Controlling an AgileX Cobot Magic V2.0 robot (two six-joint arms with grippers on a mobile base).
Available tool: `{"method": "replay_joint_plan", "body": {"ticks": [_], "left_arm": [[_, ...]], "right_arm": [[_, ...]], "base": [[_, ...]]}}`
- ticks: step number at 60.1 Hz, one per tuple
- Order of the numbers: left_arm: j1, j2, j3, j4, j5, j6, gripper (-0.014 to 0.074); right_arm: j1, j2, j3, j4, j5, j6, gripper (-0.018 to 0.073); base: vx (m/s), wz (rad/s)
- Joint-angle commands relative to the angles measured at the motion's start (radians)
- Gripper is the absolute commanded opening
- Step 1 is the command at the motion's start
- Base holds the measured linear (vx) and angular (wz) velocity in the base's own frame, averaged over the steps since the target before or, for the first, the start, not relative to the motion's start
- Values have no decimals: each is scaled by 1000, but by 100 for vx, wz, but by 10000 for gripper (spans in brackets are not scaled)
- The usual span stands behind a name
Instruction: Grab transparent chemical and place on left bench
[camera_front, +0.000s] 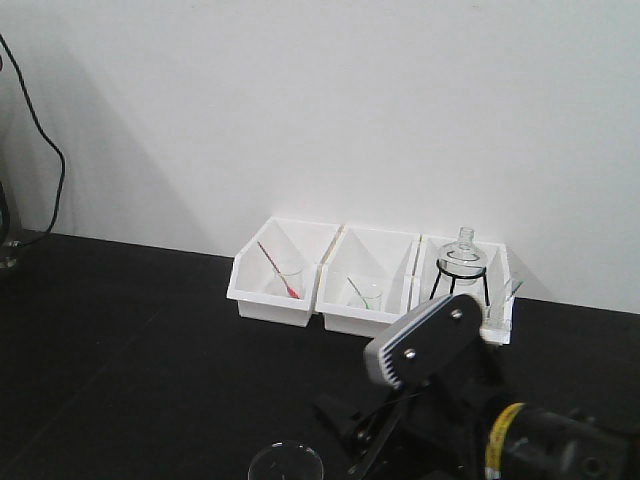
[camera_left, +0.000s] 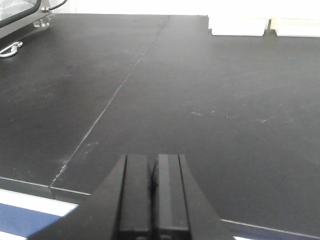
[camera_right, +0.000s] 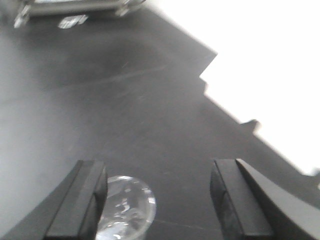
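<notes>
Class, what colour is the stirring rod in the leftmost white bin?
Red, or pinkish red: the stirring rod leans in the leftmost bin. Clearest in the front-facing view.

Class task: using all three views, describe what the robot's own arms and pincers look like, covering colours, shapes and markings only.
The left pincer has two flat, matte black, rectangular fingers on a black wedge-shaped body. The right pincer has similar dark, blocky fingers with squared tips. In the front view, the right arm is black, carrying a light grey rounded block with two small screws and a yellow band near its joint. A thin black cable can be made out on it.

Clear beaker (camera_front: 286, 462), black bench (camera_front: 130, 340)
</notes>
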Motion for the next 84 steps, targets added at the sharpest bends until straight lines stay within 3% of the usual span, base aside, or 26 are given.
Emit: {"method": "replay_joint_plan", "body": {"ticks": [1,17,28,34,35,37,42,49,55,60,76,84], "left_arm": [[-2,-19,16,-1,-78,-8,-3],[-2,-19,16,-1,-78,-8,-3],[-2,-19,16,-1,-78,-8,-3],[-2,-19,16,-1,-78,-8,-3],[-2,-19,16,-1,-78,-8,-3],[-2,-19,16,-1,-78,-8,-3],[-2,-19,16,-1,-78,-8,-3],[-2,-19,16,-1,-78,-8,-3],[-2,-19,16,-1,-78,-8,-3],[-2,-19,16,-1,-78,-8,-3],[-2,-19,16,-1,-78,-8,-3],[-2,-19,16,-1,-78,-8,-3]], "right_arm": [[9,-111,-29,6,42,36,494],[36,-312,-29,26,407,58,494],[36,-365,-29,24,469,58,494],[36,-383,-29,-50,481,46,480],[35,-392,-29,-90,501,46,444],[31,-401,-29,-83,508,43,427],[-38,-448,-24,-7,517,-9,357],[-236,-561,74,130,401,-108,223],[-400,-710,226,178,254,-173,104],[-493,-852,365,184,184,-201,8],[-623,-1266,717,345,290,-255,-8],[-630,-1260,863,374,131,-271,-8]], "base": [[0,0],[0,0],[0,0],[0,0],[0,0],[0,0],[0,0],[0,0],[0,0],[0,0],[0,0],[0,0]]}}
